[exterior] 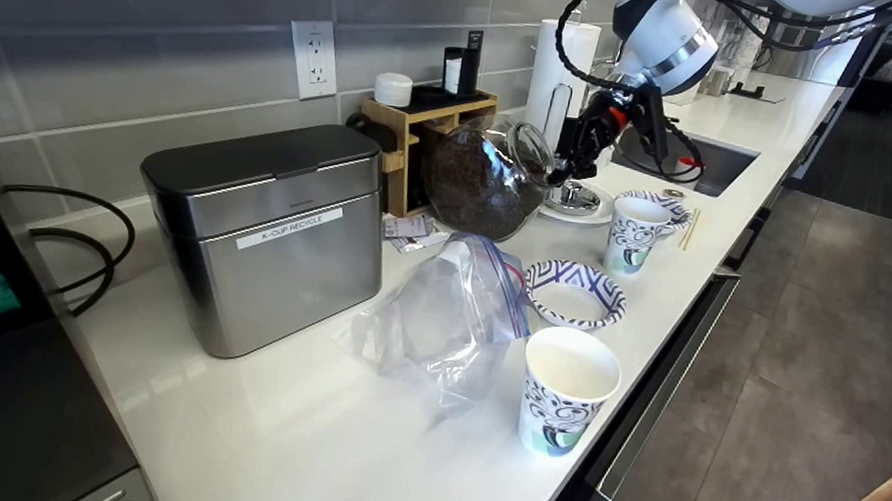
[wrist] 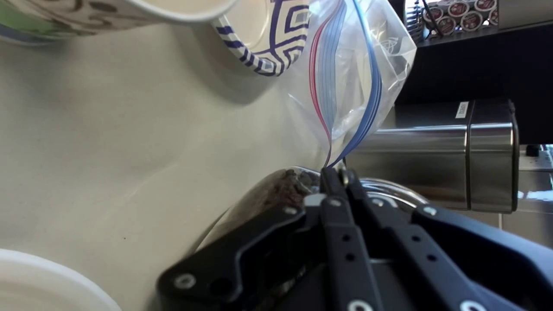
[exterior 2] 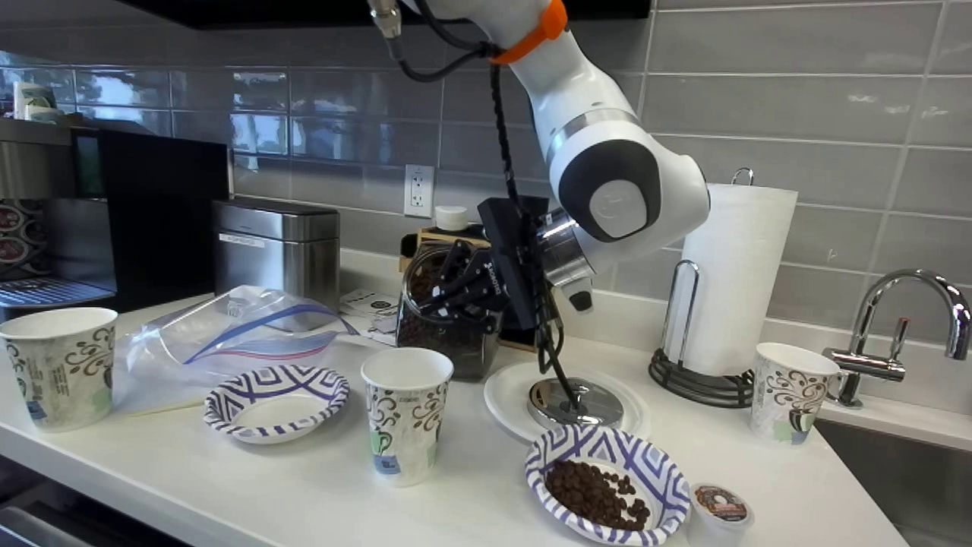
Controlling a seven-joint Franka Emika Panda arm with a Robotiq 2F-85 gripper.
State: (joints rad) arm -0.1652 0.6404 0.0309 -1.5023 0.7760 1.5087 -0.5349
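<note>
A glass jar (exterior: 481,184) of dark coffee beans stands on the counter, its round mouth slanted toward the front. My gripper (exterior 2: 427,304) is at the front of that mouth in both exterior views. In the wrist view the fingertips of the gripper (wrist: 340,175) are nearly together, and a shiny sliver of what looks like the jar's rim lies between them. Beans show through the jar (wrist: 281,183) left of the fingers; the lower rim is hidden behind them. Close by, a chrome lid (exterior 2: 573,403) lies on a white plate (exterior 2: 505,391).
Left of the jar lies a clear zip bag (exterior 2: 235,327) before a steel bin (exterior: 298,261). A patterned bowl (exterior 2: 250,391), a paper cup (exterior 2: 410,425) and a bowl with beans (exterior 2: 661,475) line the counter's front. Behind are a wooden shelf (exterior: 398,152) and a paper towel roll (exterior 2: 736,281).
</note>
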